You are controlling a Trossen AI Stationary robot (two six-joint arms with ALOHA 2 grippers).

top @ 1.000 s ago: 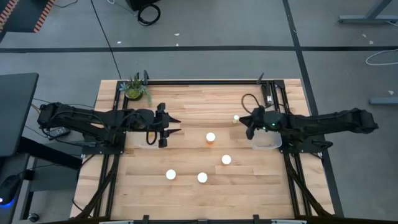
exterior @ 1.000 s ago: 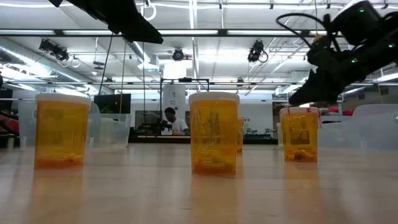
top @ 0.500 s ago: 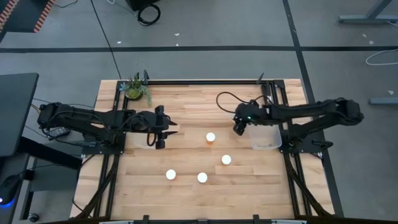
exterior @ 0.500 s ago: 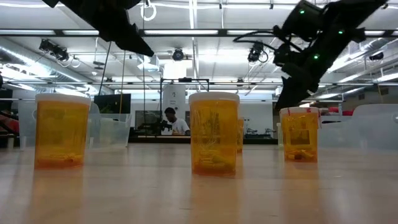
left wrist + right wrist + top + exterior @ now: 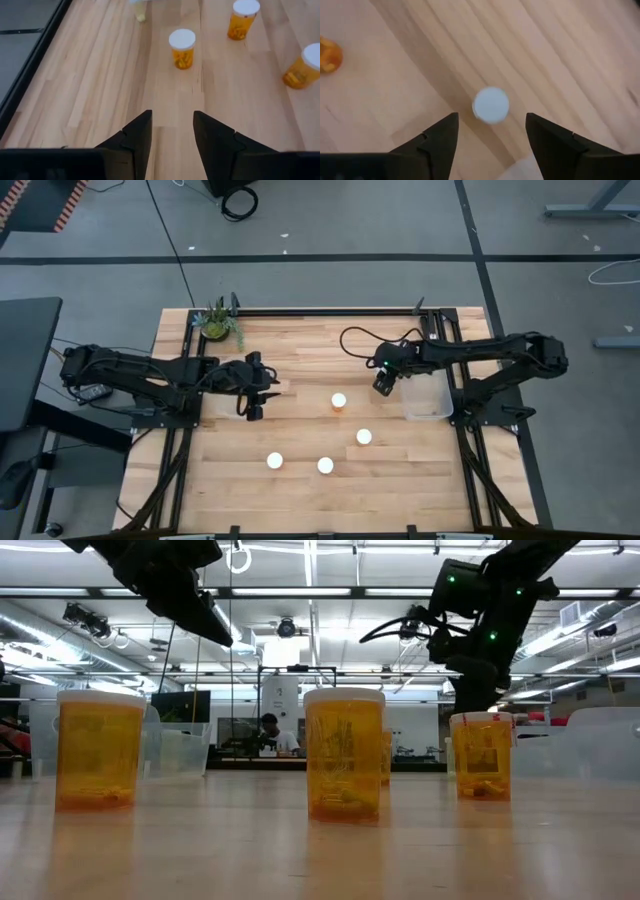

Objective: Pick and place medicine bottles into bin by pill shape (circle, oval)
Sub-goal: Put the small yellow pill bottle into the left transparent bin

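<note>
Right gripper (image 5: 490, 132), fingers wide, hangs over a white-capped bottle (image 5: 490, 105) mid-frame; left gripper (image 5: 172, 131), fingers narrowly parted, holds nothing.

From overhead, the right gripper (image 5: 383, 386) covers the bottle (image 5: 490, 105) under it. In the right wrist picture that bottle shows only its white cap; a second one (image 5: 329, 55) at upper left is cut by the edge, perhaps orange. Pill shapes are unreadable.
</note>
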